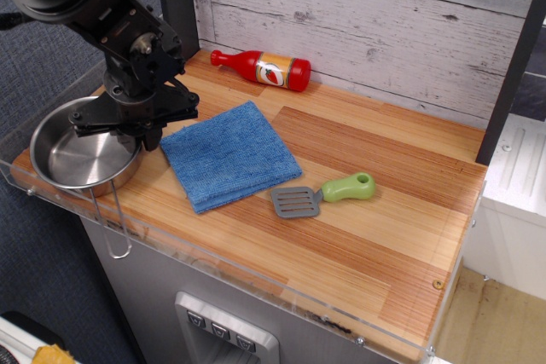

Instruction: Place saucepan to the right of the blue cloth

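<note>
Saucepan (81, 159) at table's left edge, tool (128, 121) on rim, blue cloth (229, 155) beside

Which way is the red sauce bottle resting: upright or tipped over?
Tipped over. The red sauce bottle lies on its side on the wooden counter along the back wall, cap pointing left.

The small round stainless-steel saucepan (83, 157) is positioned left of the square folded blue cloth (229, 154). The grey spatula with green handle (324, 193) is located right of the cloth; the red sauce bottle (264, 68) is laid behind it.
</note>
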{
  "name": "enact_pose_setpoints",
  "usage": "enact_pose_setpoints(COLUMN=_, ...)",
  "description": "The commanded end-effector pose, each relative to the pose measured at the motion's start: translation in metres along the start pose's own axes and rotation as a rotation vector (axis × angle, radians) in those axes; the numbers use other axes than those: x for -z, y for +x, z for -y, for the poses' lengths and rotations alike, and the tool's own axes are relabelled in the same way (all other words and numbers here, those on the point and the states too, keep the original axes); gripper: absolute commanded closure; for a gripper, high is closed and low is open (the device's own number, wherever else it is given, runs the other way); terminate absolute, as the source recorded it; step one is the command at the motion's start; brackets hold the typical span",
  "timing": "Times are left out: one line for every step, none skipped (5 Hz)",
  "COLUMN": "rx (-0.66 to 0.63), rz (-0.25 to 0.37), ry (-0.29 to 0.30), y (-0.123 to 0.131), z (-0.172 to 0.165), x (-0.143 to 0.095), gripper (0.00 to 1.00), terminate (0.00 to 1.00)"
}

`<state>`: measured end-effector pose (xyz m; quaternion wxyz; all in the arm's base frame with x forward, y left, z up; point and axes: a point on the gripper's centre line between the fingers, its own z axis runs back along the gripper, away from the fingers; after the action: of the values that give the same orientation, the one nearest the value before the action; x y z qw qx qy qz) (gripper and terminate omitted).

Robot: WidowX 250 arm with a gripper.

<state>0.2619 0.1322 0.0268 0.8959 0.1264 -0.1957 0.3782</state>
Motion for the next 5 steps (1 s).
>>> enact_pose_setpoints(rx=-0.073, rz=0.028, ry=0.009, y=0.025, z=-0.019, x=-0.027, gripper=1.0, terminate=0.0)
enact_pose_setpoints(rx=-0.093, rz=0.034, ry=0.016, y=0.036, z=-0.023, x=-0.039, gripper=1.0, terminate=0.0)
enact_pose_setpoints(rx=-0.1, rz=0.047, ry=0.017, y=0.044, z=-0.024, x=-0.052, gripper=1.0, terminate=0.0)
enact_pose_setpoints(rx=-0.099, rz=0.062, ry=0.008, y=0.05, z=-0.018, x=-0.065, gripper=1.0, terminate=0.0)
enact_pose_setpoints(rx=-0.077, rz=0.077, ry=-0.049, y=0.056, z=0.003, x=-0.084, gripper=1.0, terminate=0.0)
